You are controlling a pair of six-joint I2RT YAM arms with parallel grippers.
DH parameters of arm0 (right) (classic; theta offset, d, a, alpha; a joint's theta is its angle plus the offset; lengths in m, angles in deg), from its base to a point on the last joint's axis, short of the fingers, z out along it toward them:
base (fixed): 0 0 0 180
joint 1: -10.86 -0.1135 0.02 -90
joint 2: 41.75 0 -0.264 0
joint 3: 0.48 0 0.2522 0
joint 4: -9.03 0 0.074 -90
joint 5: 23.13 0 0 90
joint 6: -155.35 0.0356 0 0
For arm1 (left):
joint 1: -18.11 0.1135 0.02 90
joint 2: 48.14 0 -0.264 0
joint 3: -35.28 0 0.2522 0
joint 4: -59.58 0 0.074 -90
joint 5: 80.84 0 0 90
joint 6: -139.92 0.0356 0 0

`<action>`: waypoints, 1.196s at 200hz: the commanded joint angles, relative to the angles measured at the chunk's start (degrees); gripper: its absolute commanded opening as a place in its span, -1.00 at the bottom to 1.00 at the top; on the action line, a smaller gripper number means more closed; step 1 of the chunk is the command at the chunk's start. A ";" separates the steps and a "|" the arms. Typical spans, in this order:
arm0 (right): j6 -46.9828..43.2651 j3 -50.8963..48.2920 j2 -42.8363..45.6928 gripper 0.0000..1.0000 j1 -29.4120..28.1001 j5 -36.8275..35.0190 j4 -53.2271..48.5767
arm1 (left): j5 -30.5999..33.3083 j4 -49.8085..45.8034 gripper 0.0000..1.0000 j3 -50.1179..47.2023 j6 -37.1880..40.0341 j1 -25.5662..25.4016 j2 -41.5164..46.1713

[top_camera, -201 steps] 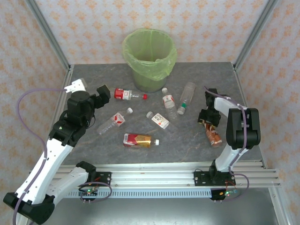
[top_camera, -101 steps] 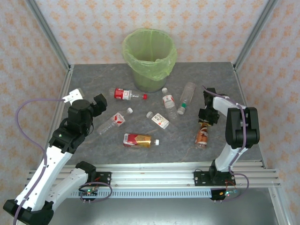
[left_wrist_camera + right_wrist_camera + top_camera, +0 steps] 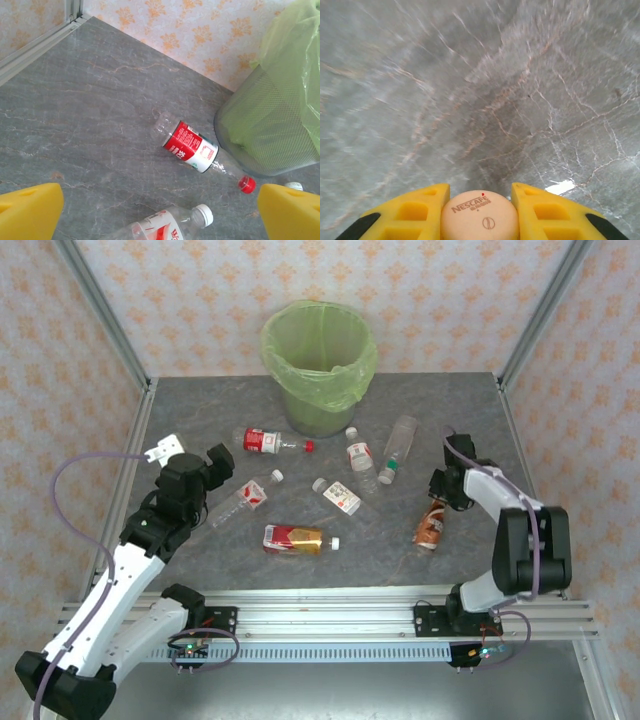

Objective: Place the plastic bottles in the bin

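The bin (image 3: pixel 318 365), lined with a light green bag, stands at the back centre; its mesh wall (image 3: pixel 267 130) fills the right of the left wrist view. Several plastic bottles lie in front of it: a red-label, red-cap bottle (image 3: pixel 275 442) (image 3: pixel 192 148), a white-cap bottle (image 3: pixel 240 498) (image 3: pixel 170 225), a red-and-gold bottle (image 3: pixel 296 538), two white-label bottles (image 3: pixel 338 496) (image 3: pixel 359 455) and a bottle with a green band at its neck. My left gripper (image 3: pixel 215 462) (image 3: pixel 160 215) hangs open over the white-cap bottle. My right gripper (image 3: pixel 445 490) (image 3: pixel 480 200) is shut on the cream cap (image 3: pixel 480 217) of a brown bottle (image 3: pixel 430 525).
The table (image 3: pixel 200 390) is grey marble, fenced by metal posts and patterned walls at the back and sides. A rail runs along its near edge (image 3: pixel 320 615). Open floor lies at the back left and back right corners.
My right gripper has swung the brown bottle's body to the left while rising slightly. My left gripper has come down toward the table.
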 commanded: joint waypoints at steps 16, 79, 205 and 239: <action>6.81 -5.94 9.67 -1.00 0.21 2.99 15.65 | 0.07 2.14 1.00 1.22 -2.08 0.66 -3.46; 6.93 -7.23 14.92 -1.00 0.20 11.70 30.08 | 1.37 4.42 1.00 3.31 -6.32 0.77 -9.16; 15.94 5.00 16.74 -1.00 -5.26 13.74 48.84 | 2.88 6.04 1.00 4.84 -12.15 3.06 -17.15; 21.62 12.31 11.41 -1.00 -6.83 7.81 49.73 | 2.87 5.99 1.00 6.14 -14.52 4.00 -19.14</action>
